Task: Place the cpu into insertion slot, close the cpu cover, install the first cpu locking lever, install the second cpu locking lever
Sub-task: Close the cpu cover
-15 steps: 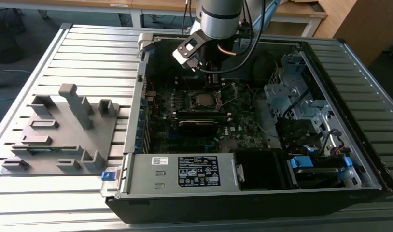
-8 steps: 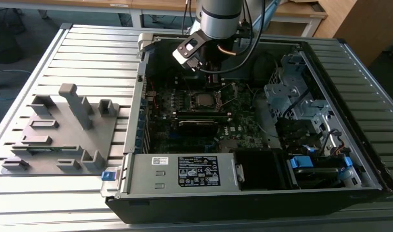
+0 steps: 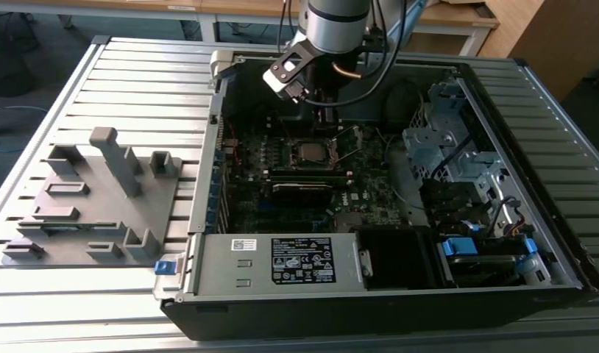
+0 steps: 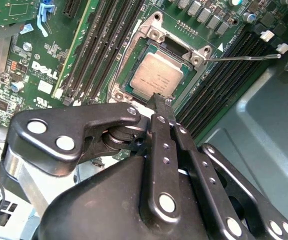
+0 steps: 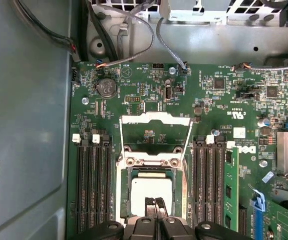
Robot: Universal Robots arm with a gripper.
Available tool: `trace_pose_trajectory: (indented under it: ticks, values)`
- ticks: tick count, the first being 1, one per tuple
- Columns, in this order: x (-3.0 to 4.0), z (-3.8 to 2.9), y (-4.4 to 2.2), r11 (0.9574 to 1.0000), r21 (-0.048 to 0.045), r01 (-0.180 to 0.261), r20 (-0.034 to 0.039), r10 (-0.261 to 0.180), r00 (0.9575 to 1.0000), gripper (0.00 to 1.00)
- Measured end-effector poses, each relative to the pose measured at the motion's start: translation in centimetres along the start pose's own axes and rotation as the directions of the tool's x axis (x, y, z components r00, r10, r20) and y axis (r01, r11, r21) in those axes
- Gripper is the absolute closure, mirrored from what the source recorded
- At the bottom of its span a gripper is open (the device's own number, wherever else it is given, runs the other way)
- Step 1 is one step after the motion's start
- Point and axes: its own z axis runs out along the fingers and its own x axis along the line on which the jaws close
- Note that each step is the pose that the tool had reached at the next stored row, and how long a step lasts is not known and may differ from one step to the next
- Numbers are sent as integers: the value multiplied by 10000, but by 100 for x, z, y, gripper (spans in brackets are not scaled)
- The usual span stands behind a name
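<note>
**Q:** cpu location?

**A:** The cpu (image 5: 151,190) was seated flat in the insertion slot (image 5: 125,196) on the motherboard (image 5: 224,100), between the two banks of memory slots (image 5: 91,185). So placing looked done.

**Q:** End effector state?

**A:** My end effector (image 5: 155,207) had its fingertips pressed together, nothing visible between them. It hung just over the cpu's near edge. The second wrist view showed the same, tips (image 4: 159,101) at the chip's rim. I couldn't tell if they touched it.

**Q:** Cover?

**A:** The cpu cover (image 5: 156,119) was open, swung back off the socket. This was the relation that mattered: it lay straight across the cpu from my fingertips, on the socket's far side. Its hinge edge ran crosswise to my fingers' line.

**Q:** Levers?

**A:** One locking lever (image 4: 244,57), a thin wire, stuck out sideways from a socket corner, unlatched as I judged it. I couldn't make out the other for sure.

**Q:** Progress?

**A:** First step of four; the cover and both levers were not yet done.
</note>
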Motion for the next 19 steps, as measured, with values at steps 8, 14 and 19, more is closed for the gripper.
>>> trace_pose_trajectory:
  ticks: [8,14,19]
  values:
    - [0,-19,0,10000,0,0,0,0,10000,90]
    - [0,-20,23,10000,1,0,2,0,10000,90]
    - [0,-18,62,10000,0,1,1,-1,10000,90]
